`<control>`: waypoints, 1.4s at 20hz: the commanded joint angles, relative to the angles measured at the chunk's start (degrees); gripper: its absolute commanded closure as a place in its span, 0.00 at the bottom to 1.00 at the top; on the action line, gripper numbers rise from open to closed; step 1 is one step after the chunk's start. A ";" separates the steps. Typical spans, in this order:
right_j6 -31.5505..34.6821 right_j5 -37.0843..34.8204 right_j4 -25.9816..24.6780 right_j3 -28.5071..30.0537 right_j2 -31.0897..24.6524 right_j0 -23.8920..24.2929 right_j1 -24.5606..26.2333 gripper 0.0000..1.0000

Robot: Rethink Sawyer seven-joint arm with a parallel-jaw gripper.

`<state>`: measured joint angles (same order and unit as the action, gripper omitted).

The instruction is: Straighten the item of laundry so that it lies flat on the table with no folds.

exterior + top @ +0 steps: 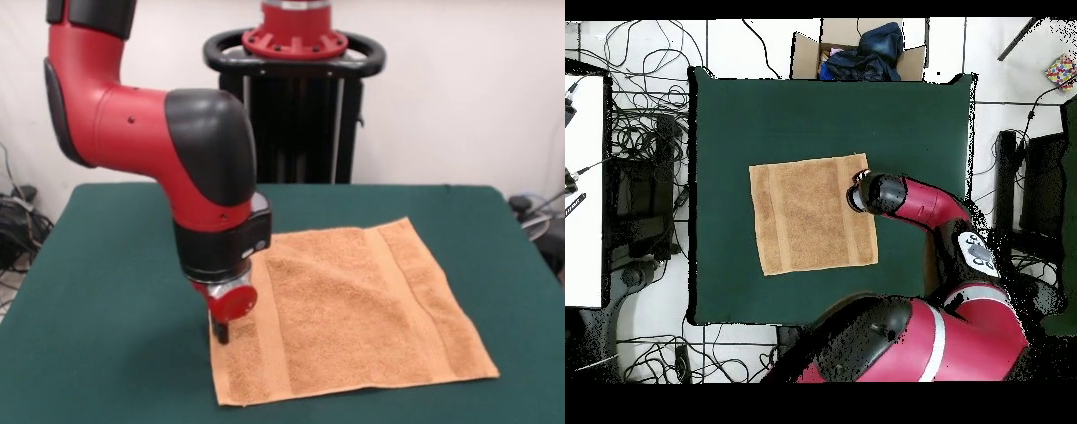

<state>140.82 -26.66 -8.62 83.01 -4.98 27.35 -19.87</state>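
Note:
The orange-tan towel (353, 309) lies spread out on the green table (106, 265), nearly flat, with a faint diagonal crease across its middle. Its two woven bands run near the left and right edges. My gripper (221, 334) points straight down and touches the towel at its left edge, close to the near-left corner. It is shut. In the overhead view the towel (813, 215) sits mid-table (725, 120), and the gripper (858, 192) is mostly hidden under the wrist at the towel's upper right edge.
The robot's pedestal (296, 88) stands behind the table's far edge. In the overhead view a cardboard box with dark clothes (855, 50) sits beyond the table's top edge. Cables (645, 130) and a white desk (583, 190) lie at the left.

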 commanded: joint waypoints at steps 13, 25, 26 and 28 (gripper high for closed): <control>-5.82 -3.23 -5.47 -2.82 -3.11 1.21 -0.19 1.00; -3.32 -9.53 -2.83 1.95 -2.86 -0.69 -6.97 1.00; -3.42 -10.78 -2.62 1.84 -2.83 -0.83 -7.53 1.00; -2.75 -12.25 -2.34 2.42 -2.40 -1.55 -8.91 1.00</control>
<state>140.82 -30.83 -11.14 81.11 -5.06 28.18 -25.69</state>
